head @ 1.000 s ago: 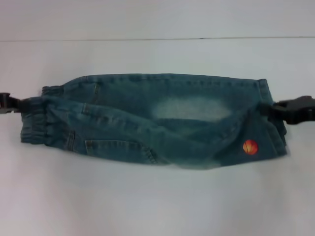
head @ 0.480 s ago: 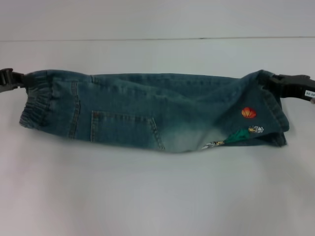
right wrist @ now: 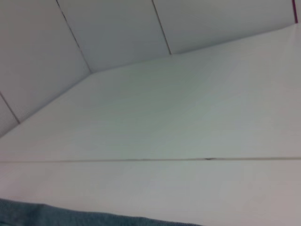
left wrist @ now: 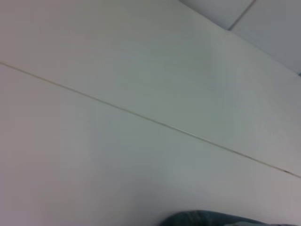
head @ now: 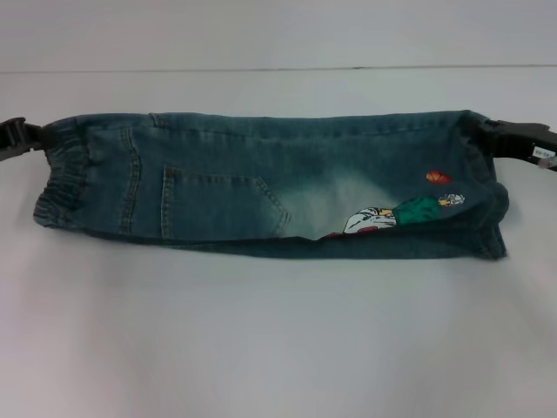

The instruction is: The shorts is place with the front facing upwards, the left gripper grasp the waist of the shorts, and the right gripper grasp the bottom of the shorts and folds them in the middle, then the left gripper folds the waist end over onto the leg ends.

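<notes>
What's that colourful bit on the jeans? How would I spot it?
On the white table lie denim shorts, stretched between the left hand and right hand. Near the right hand's end, a cartoon patch peeks out at the fold, green and white, unlike the plain blue denim around it.

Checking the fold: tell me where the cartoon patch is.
In the head view, the cartoon patch sits on the shorts toward the robot's right, near the leg end held by the right gripper.
</notes>
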You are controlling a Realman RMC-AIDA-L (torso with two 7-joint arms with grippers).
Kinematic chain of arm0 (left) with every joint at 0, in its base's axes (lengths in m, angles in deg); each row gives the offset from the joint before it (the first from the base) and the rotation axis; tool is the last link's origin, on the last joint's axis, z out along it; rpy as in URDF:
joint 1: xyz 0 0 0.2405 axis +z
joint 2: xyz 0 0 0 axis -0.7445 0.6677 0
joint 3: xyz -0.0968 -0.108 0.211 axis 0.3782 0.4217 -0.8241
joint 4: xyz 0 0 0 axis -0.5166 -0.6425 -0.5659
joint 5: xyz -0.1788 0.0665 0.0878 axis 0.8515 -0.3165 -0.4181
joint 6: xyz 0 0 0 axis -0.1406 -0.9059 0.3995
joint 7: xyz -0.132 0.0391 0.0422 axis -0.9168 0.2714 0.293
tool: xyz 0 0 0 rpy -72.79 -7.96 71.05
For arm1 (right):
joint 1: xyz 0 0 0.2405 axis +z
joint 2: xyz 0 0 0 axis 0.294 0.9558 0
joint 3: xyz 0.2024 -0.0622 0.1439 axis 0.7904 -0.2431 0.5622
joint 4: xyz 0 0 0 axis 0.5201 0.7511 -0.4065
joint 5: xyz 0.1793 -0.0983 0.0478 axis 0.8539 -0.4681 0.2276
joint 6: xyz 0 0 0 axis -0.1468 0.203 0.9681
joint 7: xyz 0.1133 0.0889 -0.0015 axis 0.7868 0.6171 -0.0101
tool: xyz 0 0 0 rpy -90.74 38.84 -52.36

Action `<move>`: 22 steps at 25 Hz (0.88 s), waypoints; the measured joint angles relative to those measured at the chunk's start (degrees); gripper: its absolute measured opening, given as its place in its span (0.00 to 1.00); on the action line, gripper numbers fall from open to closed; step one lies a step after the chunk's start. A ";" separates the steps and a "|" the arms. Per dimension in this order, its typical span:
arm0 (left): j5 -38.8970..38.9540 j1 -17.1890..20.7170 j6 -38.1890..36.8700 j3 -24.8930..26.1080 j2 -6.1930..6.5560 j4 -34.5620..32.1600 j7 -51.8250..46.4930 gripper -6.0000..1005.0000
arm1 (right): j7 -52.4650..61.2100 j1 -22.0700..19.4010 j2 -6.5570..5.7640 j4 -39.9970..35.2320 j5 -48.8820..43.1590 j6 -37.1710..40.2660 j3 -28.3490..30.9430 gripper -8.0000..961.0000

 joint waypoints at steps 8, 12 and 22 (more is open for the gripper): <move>-0.11 0.11 5.00 -1.91 -0.08 2.82 0.85 0.06 | -0.69 1.12 1.51 1.08 0.15 -7.55 -2.76 0.10; -0.44 0.25 5.60 -3.29 -0.08 3.32 1.00 0.06 | -1.85 1.55 2.01 1.09 0.32 -8.46 -2.91 0.11; -0.11 0.01 6.31 -5.90 -0.52 3.88 4.37 0.06 | -2.56 2.52 2.44 1.09 0.24 -9.97 -4.03 0.14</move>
